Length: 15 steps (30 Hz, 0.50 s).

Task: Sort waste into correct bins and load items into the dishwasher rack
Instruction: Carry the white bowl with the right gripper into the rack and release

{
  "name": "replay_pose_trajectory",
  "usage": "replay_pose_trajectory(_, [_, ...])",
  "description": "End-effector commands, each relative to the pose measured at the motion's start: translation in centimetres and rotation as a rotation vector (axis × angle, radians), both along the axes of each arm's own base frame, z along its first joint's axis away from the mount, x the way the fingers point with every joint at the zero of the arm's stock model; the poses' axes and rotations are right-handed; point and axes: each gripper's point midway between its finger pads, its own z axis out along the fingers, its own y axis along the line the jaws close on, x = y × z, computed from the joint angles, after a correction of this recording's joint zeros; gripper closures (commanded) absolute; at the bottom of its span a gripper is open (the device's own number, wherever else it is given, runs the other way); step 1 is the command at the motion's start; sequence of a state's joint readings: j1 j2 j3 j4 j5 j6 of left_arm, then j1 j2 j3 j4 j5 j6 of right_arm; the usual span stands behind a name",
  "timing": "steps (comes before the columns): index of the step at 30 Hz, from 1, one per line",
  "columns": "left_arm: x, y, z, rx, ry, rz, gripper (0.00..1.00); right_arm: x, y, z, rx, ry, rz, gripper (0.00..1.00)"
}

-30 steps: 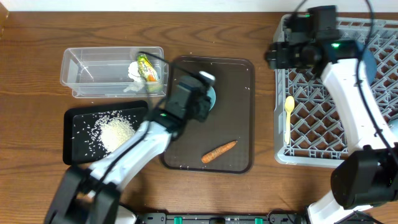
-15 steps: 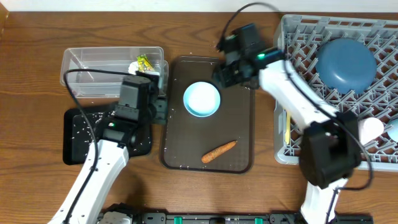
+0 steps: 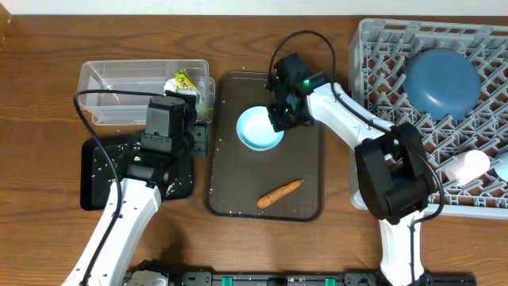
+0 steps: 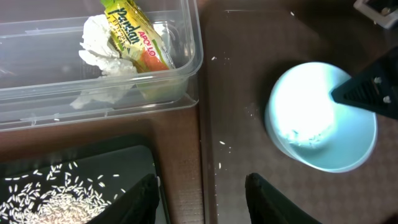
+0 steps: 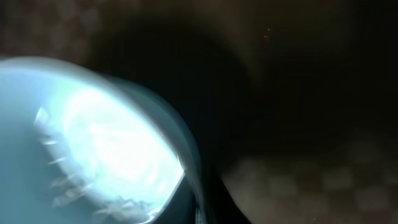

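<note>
the right gripper [image 3: 278, 121] is down on the dark brown tray [image 3: 305, 191], its jaws together at the near rim of the light blue cup [image 4: 317, 118]. in its own wrist view the cup's thin wall runs straight in between the fingertips, so it appears pinched there, though that picture is blurred. the cup stands upright with a few rice grains stuck inside. the carrot piece [image 3: 279, 193] lies on the same tray, well apart from this gripper, back toward the robot's base. the dishwasher rack [image 3: 381, 159] is off to this gripper's right, with the dark blue plate [image 3: 442, 79] and the pink cup [image 3: 468, 165] in it.

the left gripper [image 4: 200, 186] hangs with its fingers [image 4: 144, 199] apart and nothing between them, above the strip where the tray's edge meets the black bin [image 4: 81, 158]. the rice [image 4: 56, 199] lies in that bin, just beside its left finger. ahead and to the left of it is the clear bin [image 4: 189, 62], holding the snack wrapper [image 4: 134, 37] on top of the white tissue [image 4: 96, 53]. the cup is ahead and to its right.
</note>
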<state>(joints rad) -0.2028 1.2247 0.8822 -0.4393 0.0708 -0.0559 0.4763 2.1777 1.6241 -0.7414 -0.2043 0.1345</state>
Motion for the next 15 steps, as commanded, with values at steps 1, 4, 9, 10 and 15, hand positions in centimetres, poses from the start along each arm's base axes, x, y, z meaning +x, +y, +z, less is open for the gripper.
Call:
replay_pose_trajectory(1, [0.2, 0.3, 0.7, -0.002, -0.019, 0.020, 0.52, 1.5, -1.2, 1.4, -0.004, -0.046, -0.040, 0.99])
replay_pose_trajectory(4, [0.2, 0.3, 0.7, -0.002, -0.019, 0.020, 0.52, 3.2, -3.0, 4.2, -0.021, -0.119, -0.089, 0.99])
replay_pose_trajectory(9, [0.3, 0.3, 0.7, -0.002, -0.019, 0.020, 0.51, 6.3, -8.9, 12.5, -0.062, -0.335, -0.182, 0.99])
replay_pose_trajectory(10, [0.3, 0.3, 0.7, -0.002, -0.019, 0.020, 0.51, 6.6, -10.3, 13.8, -0.084, -0.373, -0.202, 0.99])
replay_pose_trajectory(15, [0.3, 0.3, 0.7, -0.001, -0.019, 0.021, 0.51, 7.3, -19.2, 20.2, -0.319, -0.559, -0.354, 0.99])
